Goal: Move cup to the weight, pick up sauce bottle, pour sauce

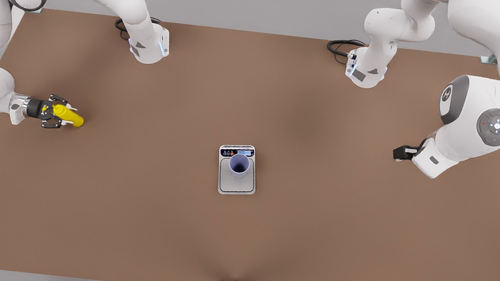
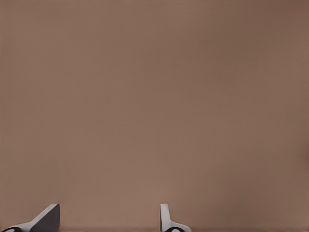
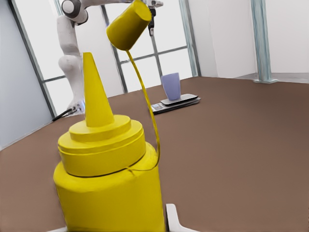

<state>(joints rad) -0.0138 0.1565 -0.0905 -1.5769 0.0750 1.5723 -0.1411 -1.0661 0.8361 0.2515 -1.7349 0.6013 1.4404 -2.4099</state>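
With the right gripper (image 1: 55,113) clamped on the small bright yellow squeeze bottle (image 1: 68,115), we should carry it level toward the pale lavender plastic cup (image 1: 239,165) standing on the flat silver-grey kitchen scale (image 1: 236,182). We tip only with the nozzle over the rim. The left gripper (image 2: 108,218) waits with fingers apart over the brown table (image 1: 341,209).

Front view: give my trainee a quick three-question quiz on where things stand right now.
1. Fill in: the left gripper, waiting at the front view's right over the table, has its fingers ___.
2. True or false: the cup stands on the weight.
3. Which gripper holds the sauce bottle? A) left gripper B) right gripper

Key: 1 open; 2 true; 3 B.
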